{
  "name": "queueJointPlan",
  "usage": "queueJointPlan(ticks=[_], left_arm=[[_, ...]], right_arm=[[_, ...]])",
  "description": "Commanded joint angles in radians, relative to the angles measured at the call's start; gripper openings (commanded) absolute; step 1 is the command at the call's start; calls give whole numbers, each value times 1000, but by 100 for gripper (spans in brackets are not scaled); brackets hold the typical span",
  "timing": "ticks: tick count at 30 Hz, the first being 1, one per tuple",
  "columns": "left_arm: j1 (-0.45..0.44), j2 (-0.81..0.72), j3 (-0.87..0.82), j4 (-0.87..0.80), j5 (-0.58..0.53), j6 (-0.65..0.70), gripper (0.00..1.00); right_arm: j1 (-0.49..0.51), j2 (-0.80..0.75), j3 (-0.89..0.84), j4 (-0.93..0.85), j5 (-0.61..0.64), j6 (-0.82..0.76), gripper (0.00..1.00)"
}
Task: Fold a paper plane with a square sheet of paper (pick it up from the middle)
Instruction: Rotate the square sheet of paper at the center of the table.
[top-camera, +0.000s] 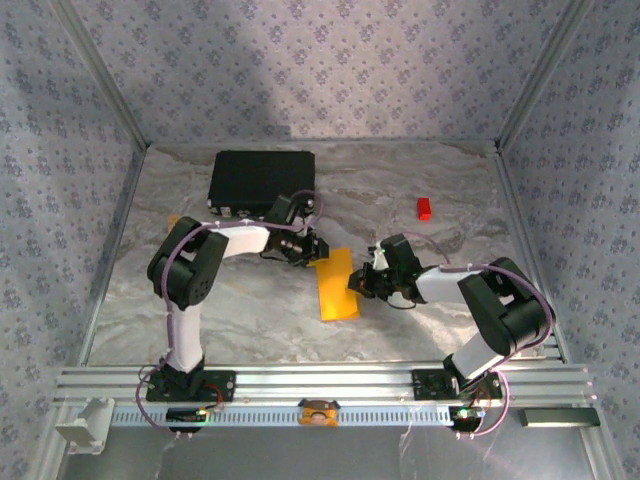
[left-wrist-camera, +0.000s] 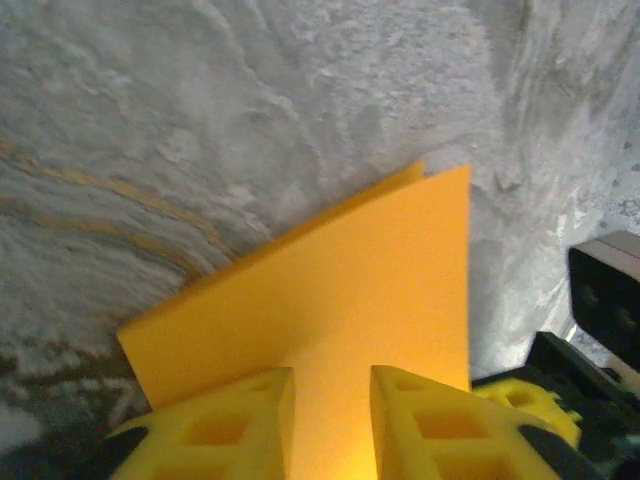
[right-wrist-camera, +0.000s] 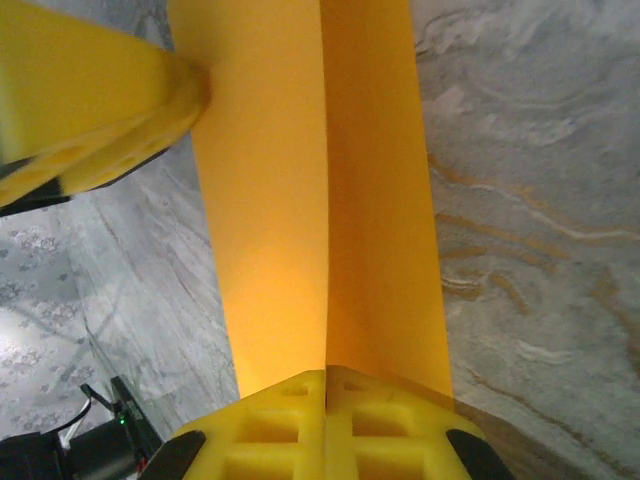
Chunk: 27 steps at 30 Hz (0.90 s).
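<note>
The square sheet of paper (top-camera: 335, 287) is bright orange and lies folded in half as a long strip in the middle of the table; it has no paper plane shape. My right gripper (top-camera: 362, 283) (right-wrist-camera: 326, 385) is shut midway along the sheet (right-wrist-camera: 290, 200), its fingers meeting along the centre crease. My left gripper (top-camera: 316, 250) (left-wrist-camera: 332, 410) stands at the strip's far end, fingers parted by a narrow gap, with the paper (left-wrist-camera: 340, 290) showing through it. One left finger (right-wrist-camera: 100, 110) rests at the paper's left edge in the right wrist view.
A black rectangular case (top-camera: 262, 180) lies at the back left, just behind the left arm. A small red block (top-camera: 424, 208) sits at the back right. Patterned walls close in the table on three sides, and an aluminium rail (top-camera: 320, 385) runs along the near edge.
</note>
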Motion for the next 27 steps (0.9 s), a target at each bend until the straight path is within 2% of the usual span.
queueJointPlan(ticks=[1,3,6,7,9,10,14,17,20,22,24,27], left_arm=[[-19,-108,15,-44,-38,52,35],[-28,-153,0,-56,-72,66,40],[-43,-218,-38,-57,-114,90,40],[-49,-242,-54,-58,-134,100,39],[-61,-309,-103,-52,-214,95,26],[-67,-354,-141,-31,-251,92,24],[-81,-487,-276,71,-261,96,25],[-113,-540,-342,123,-292,120,24],[-152,-607,-413,170,-414,91,19],[-214,-662,-488,286,-512,101,23],[-261,-675,-526,350,-557,143,28],[-292,-642,-485,272,-517,209,33]], right_arm=[[5,-20,-23,12,81,41,2],[9,-28,-39,40,144,95,2],[11,-16,-47,111,171,164,4],[13,-9,-38,116,160,166,4],[17,2,-11,103,134,162,8],[18,3,-3,93,129,160,11],[7,2,3,51,94,113,19],[-16,16,15,30,47,72,20],[-31,21,24,17,13,49,20],[-35,21,32,-11,5,34,19],[-39,20,34,-25,-4,20,18],[-47,20,37,-30,-10,17,13]])
